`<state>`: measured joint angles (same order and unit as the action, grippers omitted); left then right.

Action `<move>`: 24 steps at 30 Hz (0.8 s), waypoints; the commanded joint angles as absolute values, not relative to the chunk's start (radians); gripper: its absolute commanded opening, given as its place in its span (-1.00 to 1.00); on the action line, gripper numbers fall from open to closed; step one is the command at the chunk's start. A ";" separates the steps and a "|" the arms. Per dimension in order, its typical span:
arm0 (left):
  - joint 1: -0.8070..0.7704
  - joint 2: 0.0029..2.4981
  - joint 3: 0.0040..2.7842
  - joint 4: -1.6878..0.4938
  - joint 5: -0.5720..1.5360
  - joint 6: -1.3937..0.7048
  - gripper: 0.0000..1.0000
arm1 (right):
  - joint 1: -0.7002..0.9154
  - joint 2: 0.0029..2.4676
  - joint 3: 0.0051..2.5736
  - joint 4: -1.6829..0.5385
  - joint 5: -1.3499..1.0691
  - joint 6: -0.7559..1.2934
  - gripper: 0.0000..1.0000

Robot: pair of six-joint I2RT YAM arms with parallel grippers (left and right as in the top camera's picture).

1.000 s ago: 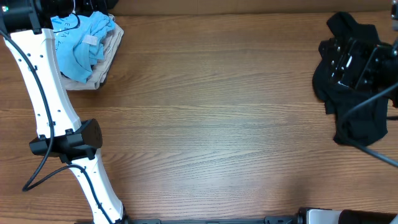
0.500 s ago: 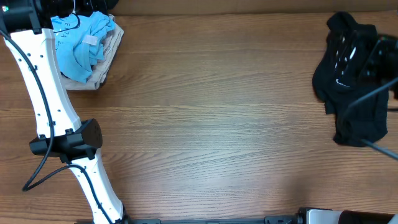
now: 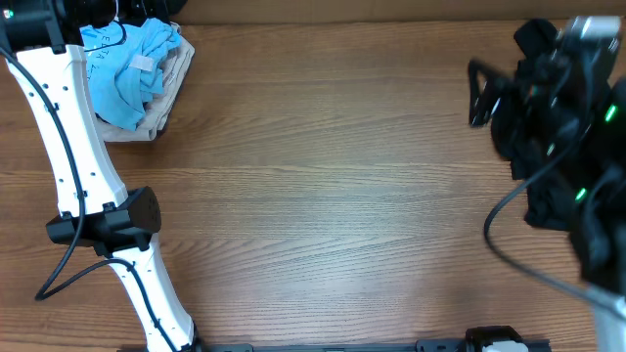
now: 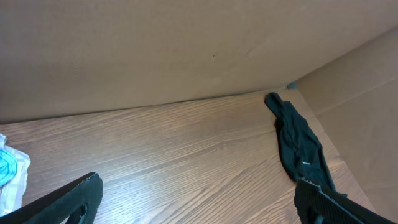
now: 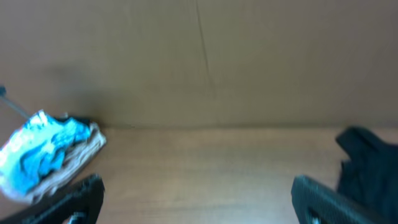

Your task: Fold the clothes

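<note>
A crumpled sky-blue T-shirt (image 3: 132,68) lies on a beige garment (image 3: 166,98) at the table's far left. It also shows blurred in the right wrist view (image 5: 46,152). A limp black top (image 3: 558,186) lies at the right edge, and shows in the left wrist view (image 4: 298,146) and the right wrist view (image 5: 370,165). My right gripper (image 5: 198,186) is open and empty, and its arm (image 3: 567,117) is raised over the black top. My left gripper (image 4: 196,186) is open and empty above bare wood, near the blue T-shirt.
A cardboard wall (image 4: 186,50) runs along the table's far edge and right side. My white left arm (image 3: 73,147) stretches up the left side of the table (image 3: 323,196).
My right arm has moved down a little and slightly left, blurred by motion. The black top stays on the table. The left arm has not moved.
</note>
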<state>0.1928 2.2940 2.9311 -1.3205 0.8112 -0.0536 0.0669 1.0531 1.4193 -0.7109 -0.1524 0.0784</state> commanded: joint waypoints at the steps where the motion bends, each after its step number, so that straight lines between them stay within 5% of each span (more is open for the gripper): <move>1: 0.189 2.302 2.930 -1.320 0.828 -0.068 1.00 | 0.073 0.908 1.156 -0.579 -0.143 0.082 1.00; 12: 0.189 2.302 2.930 -1.320 0.828 -0.068 0.99 | 0.073 0.369 0.387 -0.136 -0.150 0.086 1.00; 24: 0.189 2.302 2.930 -1.320 0.828 -0.068 1.00 | 0.073 0.112 0.018 0.126 -0.150 0.086 1.00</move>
<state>0.1928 2.2940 2.9311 -1.3205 0.8124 -0.0540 0.0669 0.1474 0.0631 0.0982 -0.1524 0.0788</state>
